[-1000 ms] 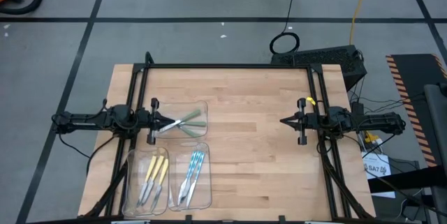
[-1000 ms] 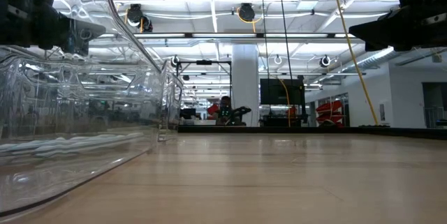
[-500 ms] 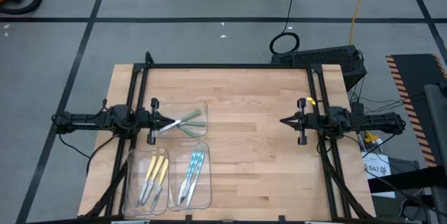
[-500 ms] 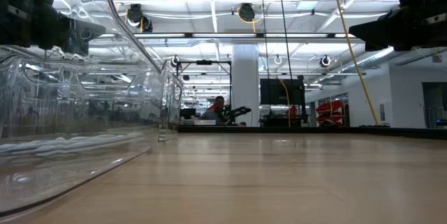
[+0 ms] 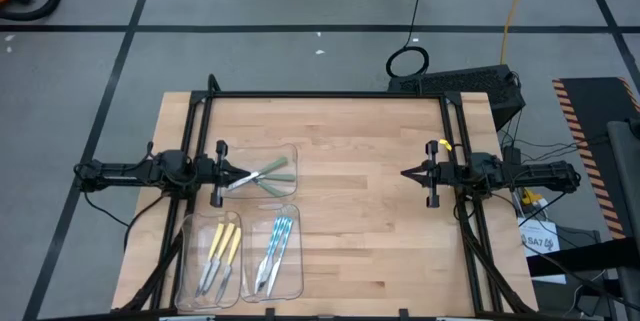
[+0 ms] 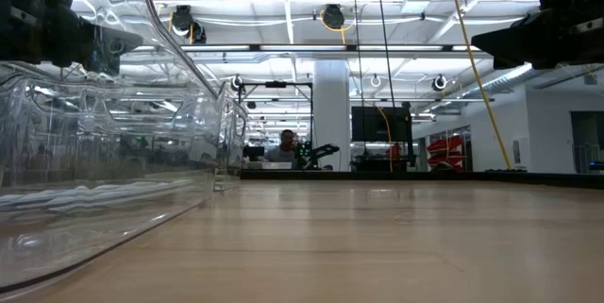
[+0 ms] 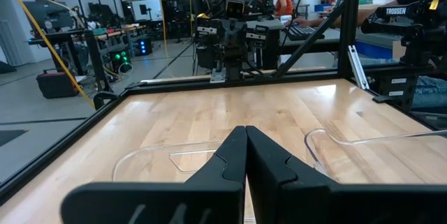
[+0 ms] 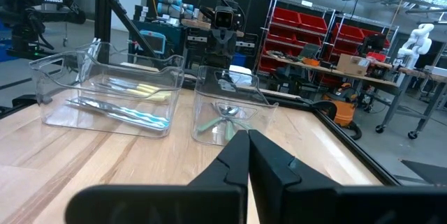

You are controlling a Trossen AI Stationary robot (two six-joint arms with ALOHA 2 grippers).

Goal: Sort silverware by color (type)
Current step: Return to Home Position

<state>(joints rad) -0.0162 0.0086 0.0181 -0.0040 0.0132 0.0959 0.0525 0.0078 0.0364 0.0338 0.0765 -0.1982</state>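
At the left side of the wooden table (image 5: 370, 226), the left gripper (image 5: 244, 175) hangs level, its two fingers pressed flat together and holding nothing. Seen from above, its tip lies over the inside of the upper clear tray (image 5: 291, 149). In that tray lie the green-handled utensils (image 5: 272, 173), fanned out, with their metal ends toward the gripper and their handles pointing away from it. Below it in the overhead view, two more trays sit side by side; whether they touch cannot be told. The lower-left clear tray (image 5: 188, 261) holds the yellow-handled utensils (image 5: 224, 246). The lower-right clear tray (image 5: 298, 266) holds the blue-handled utensils (image 5: 278, 241). Both groups lie roughly lengthwise, handles toward the upper tray and metal ends toward the picture's bottom edge. No silverware lies loose on the boards. At the table's right side, well apart from all three trays, the right gripper (image 5: 404, 174) points back across at the left arm, its fingers likewise closed together and empty. In the low view, a person (image 6: 286, 141) shows far off in the room behind the table.
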